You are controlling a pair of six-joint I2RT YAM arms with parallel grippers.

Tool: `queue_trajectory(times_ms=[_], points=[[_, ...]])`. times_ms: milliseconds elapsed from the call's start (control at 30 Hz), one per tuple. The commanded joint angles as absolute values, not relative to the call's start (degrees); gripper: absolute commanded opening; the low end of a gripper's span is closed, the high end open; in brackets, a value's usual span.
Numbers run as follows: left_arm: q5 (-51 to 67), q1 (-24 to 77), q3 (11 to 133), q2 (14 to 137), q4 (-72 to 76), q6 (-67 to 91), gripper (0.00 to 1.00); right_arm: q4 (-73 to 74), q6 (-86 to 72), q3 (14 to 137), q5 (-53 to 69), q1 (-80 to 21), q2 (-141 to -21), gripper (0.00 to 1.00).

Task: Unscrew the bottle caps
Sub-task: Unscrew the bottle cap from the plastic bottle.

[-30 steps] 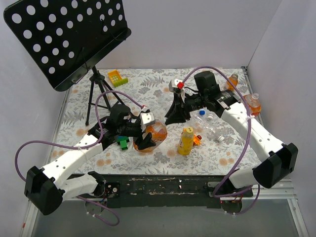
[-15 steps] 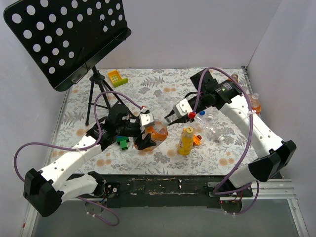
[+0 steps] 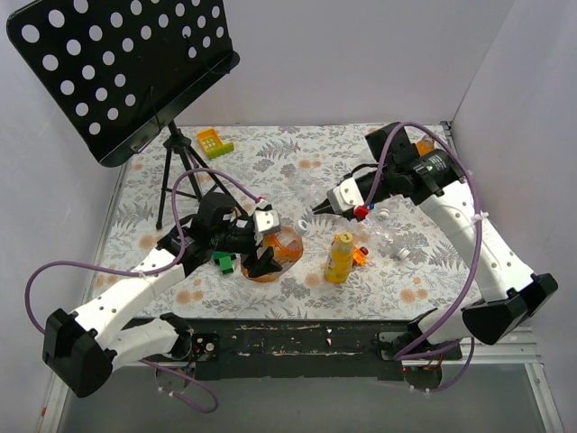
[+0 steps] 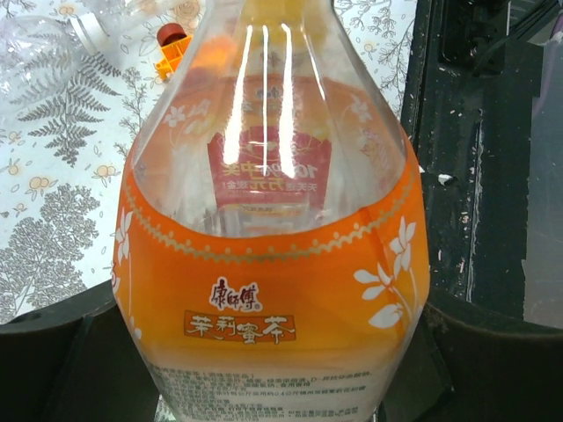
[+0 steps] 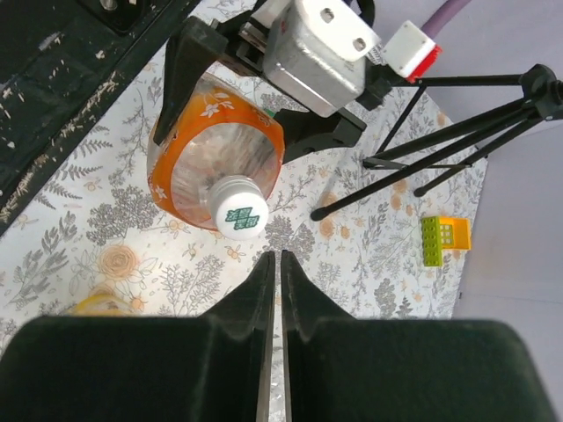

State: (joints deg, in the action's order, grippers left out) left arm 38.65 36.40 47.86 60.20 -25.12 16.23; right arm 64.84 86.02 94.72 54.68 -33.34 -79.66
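Over the last second my right gripper [image 5: 274, 257] has risen a little from its spot over the middle of the table [image 3: 270, 153] and drawn back slightly from the left arm. It now sits just beside the cap [image 5: 239, 214] of the orange bottle [image 4: 273, 264]. From the right wrist view the white cap is still screwed on, with the fingertips a little past it to one side and not around it. Those fingers are pressed nearly together, with only a sliver of gap and nothing between them. My left gripper [image 3: 263, 260] hasn't shifted. It is clamped on the lower body of the orange bottle, one jaw on each flank, holding it tilted near the front of the table with the neck pointing toward the right arm. I read this as the right gripper having just been at the cap and backed away. The right fingers would have to spread and centre over the cap before any twisting can happen. The yellow bottle [image 3: 340, 257] stands upright just to the right, its own cap on and untouched, so the task is at an early stage.
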Motion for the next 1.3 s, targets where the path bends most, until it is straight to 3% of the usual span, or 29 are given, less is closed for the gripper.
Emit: queue_trajectory(times_ms=[0,133,200,300,467,533,900,1000,1200,1267], points=[[40.78,36.47,47.9,57.04,-22.59,15.64,0.0,54.71,67.76,93.79,56.69,-32.7,-78.23,0.14],[38.41,36.47,47.99,56.87,-21.62,17.13,0.0,33.0,32.23,86.06,56.77,-32.7,-74.89,0.57],[37.36,36.56,47.99,56.78,-21.1,17.75,0.0,25.0,16.25,81.76,57.65,-32.0,-73.83,0.66],[36.3,36.48,47.9,57.13,-20.22,18.63,0.0,17.67,0.47,76.65,52.15,-31.03,-72.78,0.73],[35.77,36.56,49.13,59.23,-19.34,19.6,0.0,17.05,-10.1,75.24,46.85,-31.55,-72.16,0.73],[35.77,36.56,49.57,59.94,-19.16,19.86,0.0,17.92,-10.46,74.53,46.85,-32.25,-72.86,0.77],[35.77,36.56,50.01,60.56,-18.46,20.48,0.0,24.87,-5.71,75.67,41.93,-35.68,-76.29,0.76],[35.77,36.56,49.66,60.29,-18.28,20.74,0.0,25.05,-5.27,75.93,41.75,-35.95,-76.82,0.71],[35.16,36.56,49.48,59.94,-18.37,20.66,0.0,27.15,-3.17,77.43,43.24,-36.3,-77.96,0.49],[34.98,36.48,49.57,59.85,-18.37,20.57,0.0,28.21,-2.38,77.69,43.59,-36.39,-77.96,0.47]])
